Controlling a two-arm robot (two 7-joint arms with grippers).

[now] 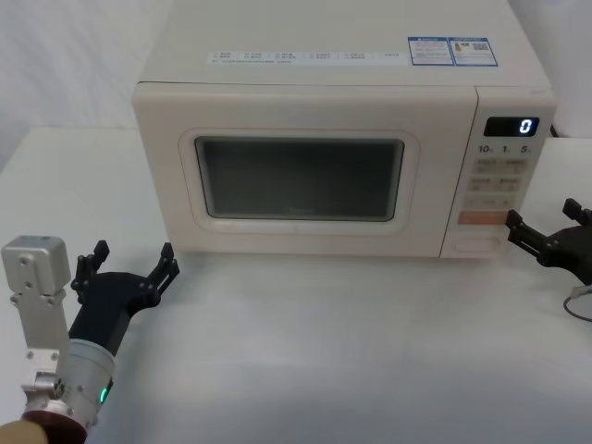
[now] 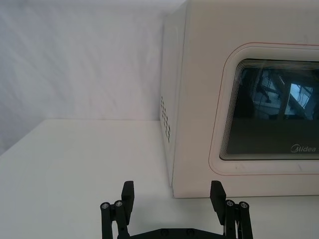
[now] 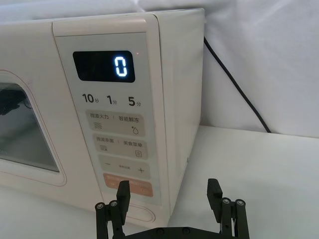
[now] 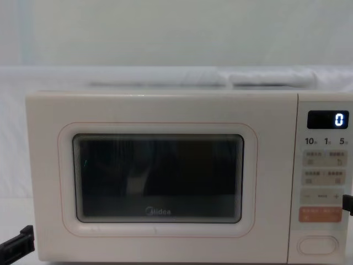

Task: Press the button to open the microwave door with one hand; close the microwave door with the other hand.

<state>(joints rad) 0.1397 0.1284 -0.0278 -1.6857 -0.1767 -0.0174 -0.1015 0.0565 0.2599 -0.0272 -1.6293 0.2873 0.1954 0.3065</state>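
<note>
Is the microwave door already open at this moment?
No. In the chest view the microwave door sits flush with the control panel, and the button is untouched.

Left gripper (image 2: pixel 172 194), fingers apart, just before the shut microwave door (image 2: pixel 259 109) (near its left corner)

1 microwave (image 1: pixel 305 139), 1 button (image 4: pixel 317 245), 2 grippers (image 1: pixel 129 264).

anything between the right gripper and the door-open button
Nothing: in the head view the right gripper sits just right of the button, with bare table between.
</note>
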